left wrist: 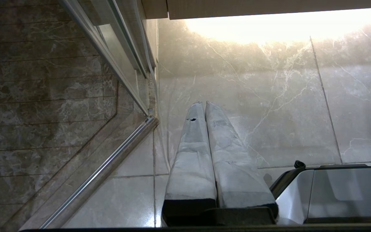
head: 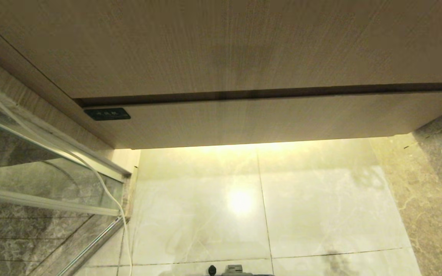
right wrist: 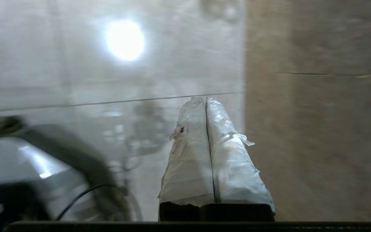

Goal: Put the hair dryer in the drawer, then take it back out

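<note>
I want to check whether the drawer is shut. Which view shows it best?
The head view: the drawer front, dark label included, sits closed. The left wrist view catches only its bottom edge; the right wrist view shows none of it.

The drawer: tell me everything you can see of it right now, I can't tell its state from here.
The drawer shows only its low front: a wide, light wood-grain panel with a small dark label at its left end. It sits shut, flush under the taller wood-grain panel, a thin dark gap between them. Its inside is hidden. It hangs above the pale tiled floor, lit from beneath. Nothing touches it; no gripper is near in the head view.
</note>
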